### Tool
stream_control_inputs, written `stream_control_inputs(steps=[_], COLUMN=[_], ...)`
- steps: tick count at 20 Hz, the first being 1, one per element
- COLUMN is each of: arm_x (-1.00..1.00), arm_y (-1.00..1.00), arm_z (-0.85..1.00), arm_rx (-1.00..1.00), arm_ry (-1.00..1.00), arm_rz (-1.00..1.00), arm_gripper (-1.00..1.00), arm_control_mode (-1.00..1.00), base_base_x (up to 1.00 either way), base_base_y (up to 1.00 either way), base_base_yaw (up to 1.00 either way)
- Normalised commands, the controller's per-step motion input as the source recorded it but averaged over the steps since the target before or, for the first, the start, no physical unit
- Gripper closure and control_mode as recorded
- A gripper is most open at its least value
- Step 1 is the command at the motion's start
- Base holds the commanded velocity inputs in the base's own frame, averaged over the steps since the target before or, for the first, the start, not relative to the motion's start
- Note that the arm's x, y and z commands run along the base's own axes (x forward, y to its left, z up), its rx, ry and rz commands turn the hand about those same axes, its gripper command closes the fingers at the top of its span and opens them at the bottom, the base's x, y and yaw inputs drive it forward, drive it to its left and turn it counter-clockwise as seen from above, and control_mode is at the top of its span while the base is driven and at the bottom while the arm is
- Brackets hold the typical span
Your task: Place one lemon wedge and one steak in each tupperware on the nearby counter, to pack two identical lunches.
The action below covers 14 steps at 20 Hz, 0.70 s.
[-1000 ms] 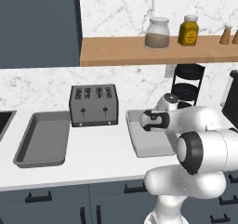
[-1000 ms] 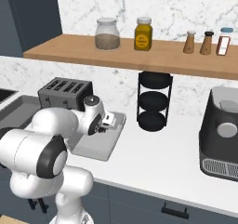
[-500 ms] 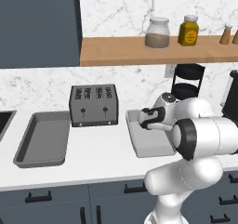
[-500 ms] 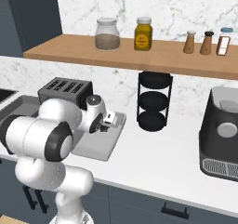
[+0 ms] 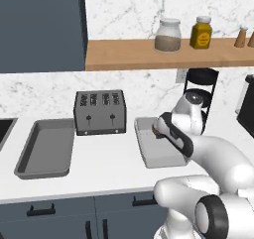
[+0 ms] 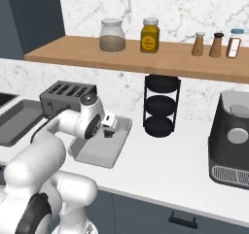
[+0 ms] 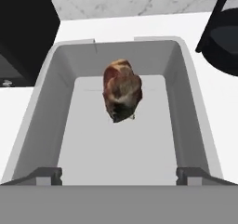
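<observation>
Fingertips (image 7: pixel 46 175) spread wide at the bottom corners of the hand view, nothing between them. Steak (image 7: pixel 122 95) ahead of them, apart from both tips, toward the far end of the right-hand tupperware (image 7: pixel 186 93); whether resting on the floor or just above it, hard to tell. Gripper (image 6: pixel 110 127) low over that tray, near its back end. Second tupperware (image 5: pixel 44 148) left of the toaster (image 5: pixel 99 111), nothing in it, on the white counter (image 5: pixel 109 168). No lemon wedge visible in either tray, so most of the packing probably left.

Risks: clipping the raised rim on a sideways exit and dragging the tray; nudging the steak on a low pull-back. Toaster just beside the tray's left edge, black tiered rack (image 6: pixel 162 104) near on the right, shelf (image 5: pixel 163 53) overhead. Clearest room straight up, then back toward the counter's front edge.
</observation>
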Motion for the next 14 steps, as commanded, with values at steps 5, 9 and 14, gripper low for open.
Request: stream_control_inputs(steps=[5,9,14], arm_x=[-1.0,-1.0,-0.4], arm_y=[0.19,0.18,0.08], arm_z=[0.34,0.35,0.06], arm_rx=[-0.02,-0.02,-0.01], arm_ry=[-0.01,-0.03,0.0], arm_rz=[0.02,0.04,0.0], arm_gripper=[-1.0,-1.0,-1.0], arm_control_mode=[-1.0,-1.0,1.0], base_base_x=[0.0,0.0,-0.6], base_base_y=[0.0,0.0,0.01], base_base_yaw=[0.0,0.0,0.0])
